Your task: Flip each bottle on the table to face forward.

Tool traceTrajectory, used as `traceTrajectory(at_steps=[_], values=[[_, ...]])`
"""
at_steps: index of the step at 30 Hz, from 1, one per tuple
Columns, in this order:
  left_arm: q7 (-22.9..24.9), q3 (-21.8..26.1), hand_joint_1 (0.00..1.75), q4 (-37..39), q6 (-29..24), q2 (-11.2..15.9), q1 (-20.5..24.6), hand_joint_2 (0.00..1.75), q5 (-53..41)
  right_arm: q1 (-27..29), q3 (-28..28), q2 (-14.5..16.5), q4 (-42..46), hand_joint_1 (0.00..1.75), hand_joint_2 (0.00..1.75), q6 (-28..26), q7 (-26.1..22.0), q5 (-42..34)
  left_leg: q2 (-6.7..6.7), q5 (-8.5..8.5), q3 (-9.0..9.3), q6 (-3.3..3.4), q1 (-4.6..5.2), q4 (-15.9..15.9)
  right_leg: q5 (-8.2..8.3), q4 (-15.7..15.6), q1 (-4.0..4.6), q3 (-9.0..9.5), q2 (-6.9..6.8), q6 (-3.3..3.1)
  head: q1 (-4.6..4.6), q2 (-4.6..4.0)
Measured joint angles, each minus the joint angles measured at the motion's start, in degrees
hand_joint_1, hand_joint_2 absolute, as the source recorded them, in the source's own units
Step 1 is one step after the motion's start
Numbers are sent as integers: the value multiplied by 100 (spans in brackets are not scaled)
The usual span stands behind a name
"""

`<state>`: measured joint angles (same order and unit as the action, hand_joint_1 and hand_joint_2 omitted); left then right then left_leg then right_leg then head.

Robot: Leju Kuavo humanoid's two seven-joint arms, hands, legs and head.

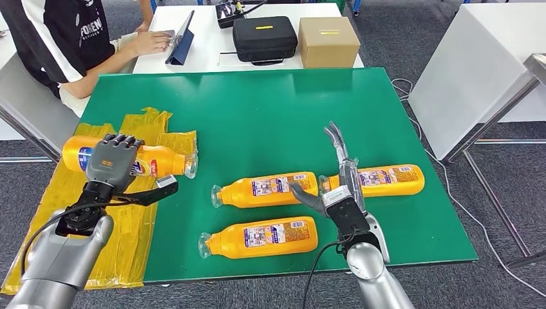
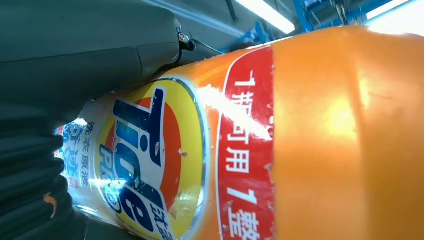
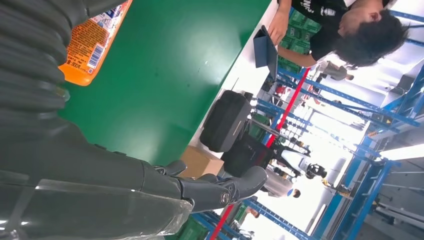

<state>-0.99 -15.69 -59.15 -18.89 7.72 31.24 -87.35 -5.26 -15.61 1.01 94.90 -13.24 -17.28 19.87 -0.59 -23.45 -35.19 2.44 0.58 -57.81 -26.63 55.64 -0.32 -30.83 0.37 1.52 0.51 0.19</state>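
A green table (image 1: 257,109) is seen from above, with four orange bottles, three of them lying on their sides. At the left edge, in the air above crinkled yellow plastic sheets (image 1: 138,212), one bottle (image 1: 161,161) is covered by the left hand (image 1: 112,158) — the fingers are curled down over its body and the bottle is gripped, with the silver left forearm rising from the lower left corner. In the left wrist view the same bottle's front label (image 2: 150,160) is seen very close, blue letters on a yellow and red disc, pressed against the dark hand.

Toward the right, the right hand (image 1: 338,177) is held above the table with its fingers stretched straight forward and its thumb spread to the left; nothing is held, and the hand is open. It is placed over the gap between two bottles lying end to end — the middle bottle (image 1: 264,188) and the right bottle (image 1: 386,179). A fourth bottle (image 1: 261,237) lies nearer the front edge, white back label upward.

Beyond the table, a person (image 1: 58,38) is seated at a white desk (image 1: 206,38) carrying a black case (image 1: 264,37) and a cardboard box (image 1: 328,40).
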Motion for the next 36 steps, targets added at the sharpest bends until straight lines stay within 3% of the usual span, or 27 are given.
traceTrajectory(at_steps=[18,20,22,24,28,36], values=[[-402,137,175,2003,527,233,361,175,953,-106,0,75,-44,0,175,223,75,36,-5,1,0,0,0,0,0,1,0,2,-1,0,1,-1],[-506,170,141,2130,583,231,422,175,1077,-124,0,92,-58,0,175,233,95,42,-6,1,2,0,0,0,0,1,0,5,-1,0,1,-1],[-681,219,55,2248,685,224,487,175,1271,-142,0,111,-71,0,175,239,111,48,-6,1,6,-1,0,0,0,1,0,8,-1,0,0,-1],[-824,267,1,2346,793,210,540,175,1422,-150,0,120,-80,0,175,249,117,50,-8,1,9,-1,0,0,0,2,0,10,-2,0,0,-1],[-988,321,0,2477,960,170,614,0,1596,-149,0,122,-85,0,175,269,121,50,-9,1,11,-1,0,0,0,2,0,12,-3,0,1,-1],[-1059,333,0,2605,1045,86,669,0,1712,-134,0,120,-85,0,175,302,124,50,-9,1,11,-1,0,0,0,1,-1,12,-3,0,1,1]])
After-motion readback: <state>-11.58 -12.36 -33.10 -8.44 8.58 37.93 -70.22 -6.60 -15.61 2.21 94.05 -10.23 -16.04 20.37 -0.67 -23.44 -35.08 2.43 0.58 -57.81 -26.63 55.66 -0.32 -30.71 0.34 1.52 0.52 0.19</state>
